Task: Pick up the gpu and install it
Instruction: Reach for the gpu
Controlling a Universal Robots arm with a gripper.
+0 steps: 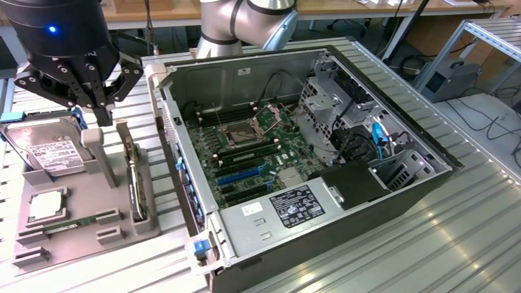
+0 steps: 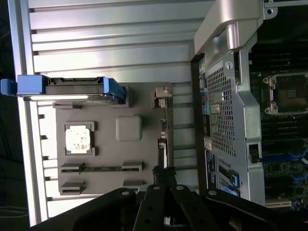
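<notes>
1. Exterior view: bright, even overhead light, with a soft sheen on the table (image 1: 456, 244) slats.
2. Case (image 1: 244, 76) interior partly shaded; faint shadows beside the tray (image 1: 77, 244) posts.
3. Wrist view: glare washes out the table slats and the case corner; motherboard (image 2: 284, 125) dim.

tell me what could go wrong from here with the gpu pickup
The tool is shut above the gpu, which stands on edge in the grey holder; coming down like that, it might press on the card instead of gripping it.
The card sits close beside the computer case wall, so a tilted lift could knock it.
</notes>
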